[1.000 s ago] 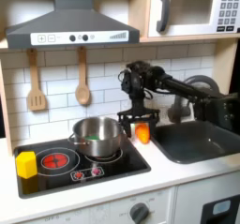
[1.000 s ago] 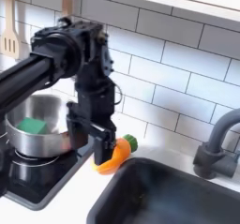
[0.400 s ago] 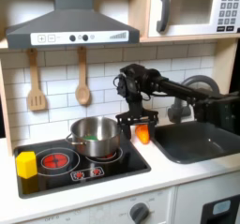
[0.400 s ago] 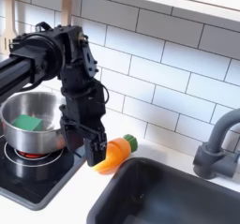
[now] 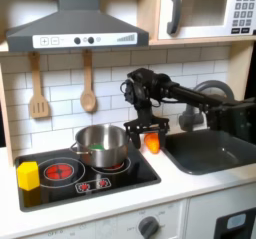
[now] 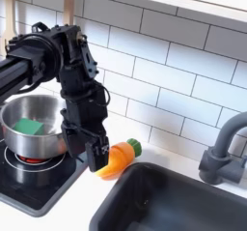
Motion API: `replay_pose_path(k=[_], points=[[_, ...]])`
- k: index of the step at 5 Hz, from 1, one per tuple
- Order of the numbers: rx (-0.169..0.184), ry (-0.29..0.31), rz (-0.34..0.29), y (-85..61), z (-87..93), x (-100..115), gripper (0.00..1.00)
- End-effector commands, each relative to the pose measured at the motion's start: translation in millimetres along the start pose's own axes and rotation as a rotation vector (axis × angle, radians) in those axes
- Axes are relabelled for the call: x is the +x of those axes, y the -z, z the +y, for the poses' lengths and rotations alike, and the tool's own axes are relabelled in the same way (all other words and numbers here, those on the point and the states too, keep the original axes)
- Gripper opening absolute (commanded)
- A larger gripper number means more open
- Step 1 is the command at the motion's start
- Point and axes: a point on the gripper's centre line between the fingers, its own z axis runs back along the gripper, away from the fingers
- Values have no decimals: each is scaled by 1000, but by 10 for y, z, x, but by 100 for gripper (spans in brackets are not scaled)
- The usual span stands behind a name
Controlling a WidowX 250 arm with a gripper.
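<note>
1. The gripper (image 6: 95, 154) hangs fingers-down at the centre of the second exterior view; its jaws are parted wide.
2. A toy carrot (image 6: 120, 158) lies on the counter just beside the gripper, at its 3 o'clock, green top toward 1 o'clock.
3. A steel pot (image 6: 29, 127) sits on the black stovetop (image 6: 34, 185) at the gripper's 9 o'clock, with a green piece (image 6: 32, 127) inside it.
4. A dark sink basin (image 6: 169, 201) lies at 4 o'clock from the carrot, with a grey faucet (image 6: 223, 153) at its far right.
</note>
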Motion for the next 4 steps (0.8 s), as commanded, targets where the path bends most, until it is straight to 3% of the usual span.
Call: replay_pose_path(k=[1, 2, 4], points=[[17, 29, -30, 54, 65, -40, 100], [10, 69, -71, 37, 64, -29, 100], [5, 101, -78, 34, 53, -25, 100]])
